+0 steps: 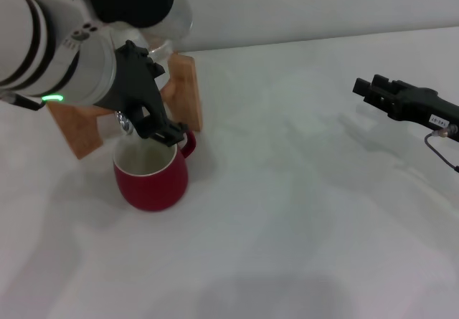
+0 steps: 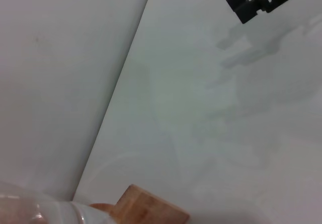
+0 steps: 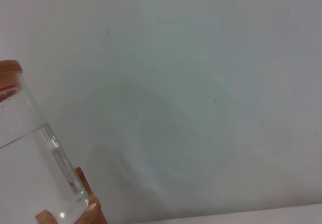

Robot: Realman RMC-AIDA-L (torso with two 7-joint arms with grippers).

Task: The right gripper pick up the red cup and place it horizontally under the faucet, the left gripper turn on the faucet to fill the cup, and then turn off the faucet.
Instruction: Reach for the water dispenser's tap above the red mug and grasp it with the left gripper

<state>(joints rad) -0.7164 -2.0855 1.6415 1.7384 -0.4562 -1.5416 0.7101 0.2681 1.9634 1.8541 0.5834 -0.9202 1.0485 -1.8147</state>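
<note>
The red cup (image 1: 152, 178) stands upright on the white table (image 1: 308, 211), near the table's far left corner, right in front of the wooden stand (image 1: 183, 89); its open mouth faces up and its handle points toward the stand; so the first job looks done, because the cup is already sitting under the faucet (image 1: 128, 123); only a little shiny bit of the faucet peeks out, as the black claw hides most of it.

The left claw (image 1: 159, 129) is at work now; it hangs from the big white arm with the green light and reaches down just over the far rim of the cup, right at the faucet; I cannot tell if its fingers are pinched tight around the faucet's handle or apart, because the claw itself blocks the view.

The right claw (image 1: 367, 87) waits well away, above the table's right edge; it holds nothing; I cannot tell if its fingers are apart or together from here.

The clear water jar (image 3: 30, 153) on the stand has water in it; inside the cup I see the pale bottom and maybe a little water, but I cannot be sure, and I see no stream falling.

So I think we are in the middle part; the cup is in place; the filling is either starting or ending; what is left is to get the cup full and make sure the faucet is turned off.
</note>
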